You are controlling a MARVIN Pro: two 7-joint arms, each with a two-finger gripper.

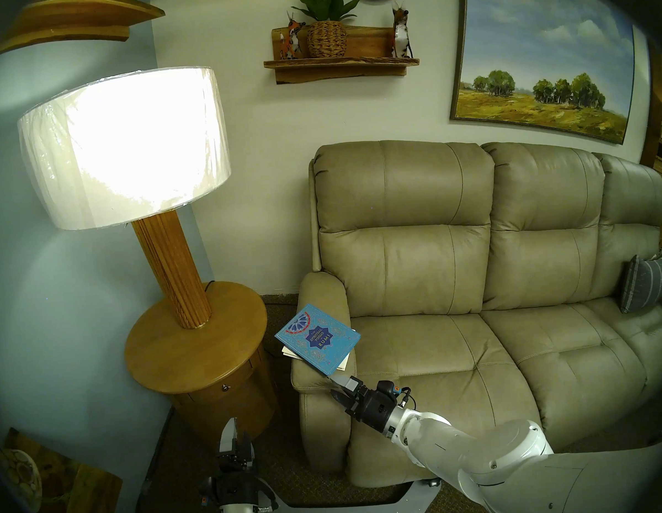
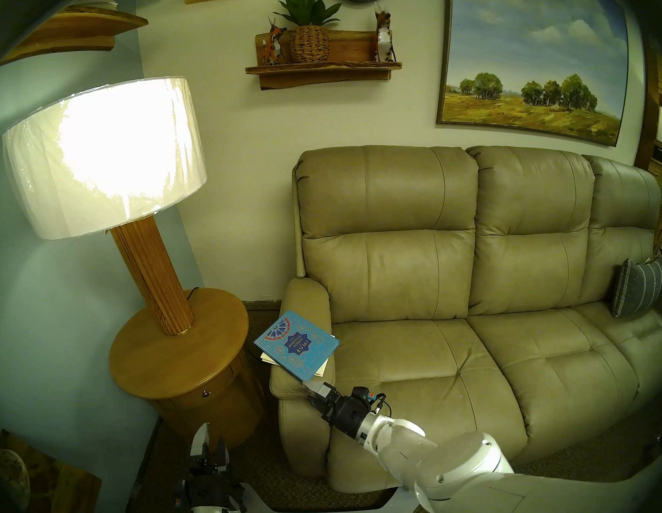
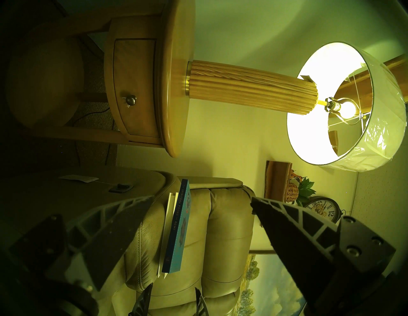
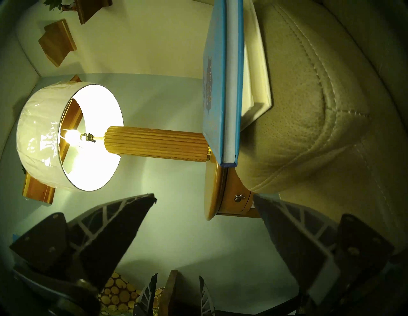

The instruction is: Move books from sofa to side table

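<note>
A turquoise-blue book (image 1: 318,339) (image 2: 296,344) reading "RUMI" lies on top of a slightly smaller white book (image 1: 344,361) (image 3: 169,211) on the left armrest of the beige sofa (image 1: 457,282). Both overhang the armrest's edges a little. My right gripper (image 1: 333,387) (image 4: 204,196) hovers open just in front of the blue book's (image 4: 215,77) near corner, touching nothing. The round wooden side table (image 1: 196,353) (image 3: 176,66) stands left of the armrest. Low in front of that table, my left gripper (image 1: 239,431) (image 3: 202,197) is open and empty.
A lit lamp (image 1: 124,146) with a thick wooden column (image 1: 177,266) occupies the back of the table top. A grey striped pillow (image 1: 643,287) leans at the sofa's right end. Wooden shelves (image 1: 340,64) hang on the wall. A raised wooden top with a round wood-slice piece on it stands at lower left.
</note>
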